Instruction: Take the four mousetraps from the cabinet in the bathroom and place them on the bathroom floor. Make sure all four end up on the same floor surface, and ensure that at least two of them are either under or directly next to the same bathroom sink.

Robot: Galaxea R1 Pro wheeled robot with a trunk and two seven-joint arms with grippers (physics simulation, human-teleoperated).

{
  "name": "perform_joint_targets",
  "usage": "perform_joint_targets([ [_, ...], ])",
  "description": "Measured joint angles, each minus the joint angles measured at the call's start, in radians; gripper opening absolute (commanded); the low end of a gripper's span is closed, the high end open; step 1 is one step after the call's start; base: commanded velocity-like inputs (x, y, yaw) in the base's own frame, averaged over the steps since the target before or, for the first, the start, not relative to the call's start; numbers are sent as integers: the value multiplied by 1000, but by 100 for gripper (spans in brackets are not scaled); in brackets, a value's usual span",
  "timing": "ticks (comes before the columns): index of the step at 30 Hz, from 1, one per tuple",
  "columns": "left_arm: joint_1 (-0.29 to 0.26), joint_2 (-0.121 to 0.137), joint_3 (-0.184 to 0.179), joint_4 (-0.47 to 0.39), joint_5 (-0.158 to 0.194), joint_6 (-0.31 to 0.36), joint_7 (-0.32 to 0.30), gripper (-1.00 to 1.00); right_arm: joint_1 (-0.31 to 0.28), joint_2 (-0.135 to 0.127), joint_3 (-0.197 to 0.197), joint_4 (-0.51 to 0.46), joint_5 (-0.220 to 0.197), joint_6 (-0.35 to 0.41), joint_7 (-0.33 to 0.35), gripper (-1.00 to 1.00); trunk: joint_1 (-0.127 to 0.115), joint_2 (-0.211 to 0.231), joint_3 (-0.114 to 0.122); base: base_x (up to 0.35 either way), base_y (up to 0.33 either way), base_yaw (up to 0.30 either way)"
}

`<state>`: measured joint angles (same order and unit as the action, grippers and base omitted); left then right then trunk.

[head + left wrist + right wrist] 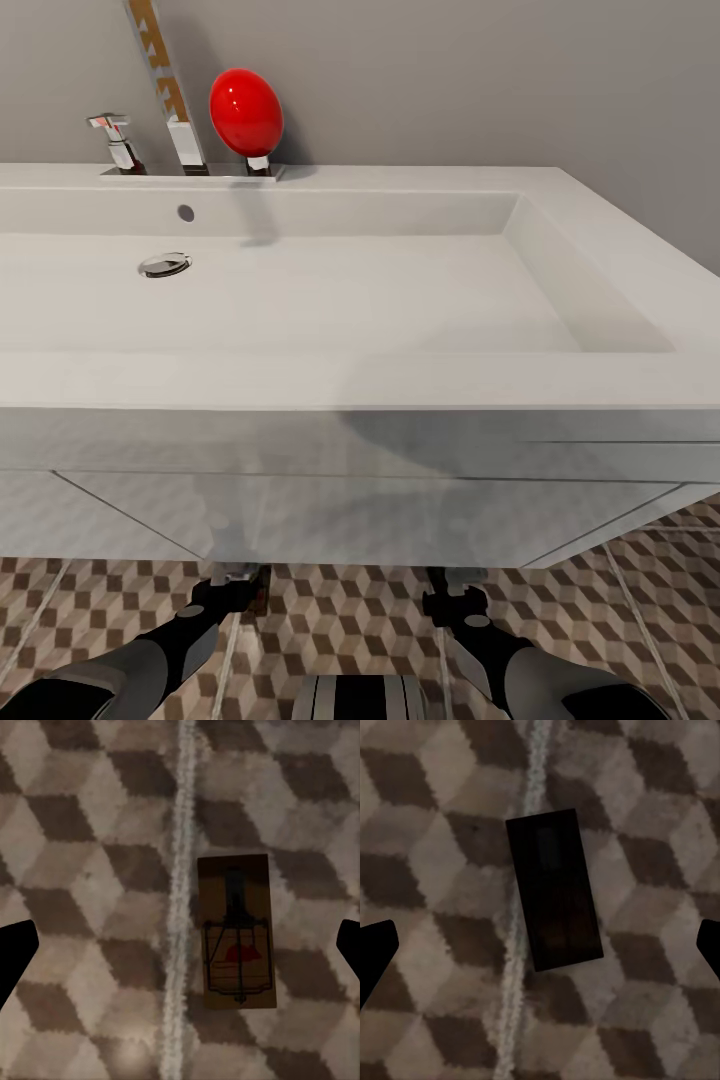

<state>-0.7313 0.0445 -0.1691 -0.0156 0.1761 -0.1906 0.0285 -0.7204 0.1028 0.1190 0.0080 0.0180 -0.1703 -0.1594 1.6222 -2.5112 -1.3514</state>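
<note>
Mousetraps (237,932) (553,889) lie flat on the floor (350,620) beside the sink (300,290), one between each gripper's wide-open jaws, long sides facing the fingers.

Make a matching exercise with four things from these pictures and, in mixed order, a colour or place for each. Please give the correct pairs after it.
Things:
1. Mousetrap under the left gripper
2. Mousetrap under the right gripper
3. Egg-shaped object
4. Drain

Descriptions:
A. Glossy red, behind the sink by the wall
B. Lies across a grout line, metal plate up, dark in shadow
C. Chrome ring in the basin bottom
D. Lies beside a grout line, wire and red spot showing

Pairs: 1-D, 2-B, 3-A, 4-C
</note>
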Motion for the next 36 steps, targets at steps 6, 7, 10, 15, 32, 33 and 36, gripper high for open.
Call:
perform_joint_targets([
  [6, 0, 0, -1, 0, -1, -1, 0, 100, 0, 0, 1, 0, 0, 0, 0, 100, 0, 0, 0, 0, 0, 0],
  [7, 0, 0, -1, 0, -1, -1, 0, 100, 0, 0, 1, 0, 1, 0, 1, 100, 0, 0, 0, 0, 0, 0],
  [10, 0, 0, -1, 0, -1, -2, 0, 100, 0, 0, 0, 0, 0, 0, 1, 100, 0, 0, 0, 0, 0, 0],
  [15, 0, 0, -1, 0, -1, -5, 0, 100, 0, 0, 1, 0, 0, 0, 1, 100, 0, 0, 0, 0, 0, 0],
  [32, 0, -5, -3, 1, -11, -10, 6, 100, 0, 0, 1, 0, 1, 0, 1, 100, 0, 0, 0, -3, 0, 0],
  [33, 0, -5, -3, 1, -11, -10, 6, 100, 0, 0, 1, 0, 1, 0, 1, 100, 0, 0, 0, -58, 0, 0],
  [36, 0, -5, -3, 1, -11, -10, 6, 100, 0, 0, 1, 0, 1, 0, 1, 100, 0, 0, 0, -143, 0, 0],
])
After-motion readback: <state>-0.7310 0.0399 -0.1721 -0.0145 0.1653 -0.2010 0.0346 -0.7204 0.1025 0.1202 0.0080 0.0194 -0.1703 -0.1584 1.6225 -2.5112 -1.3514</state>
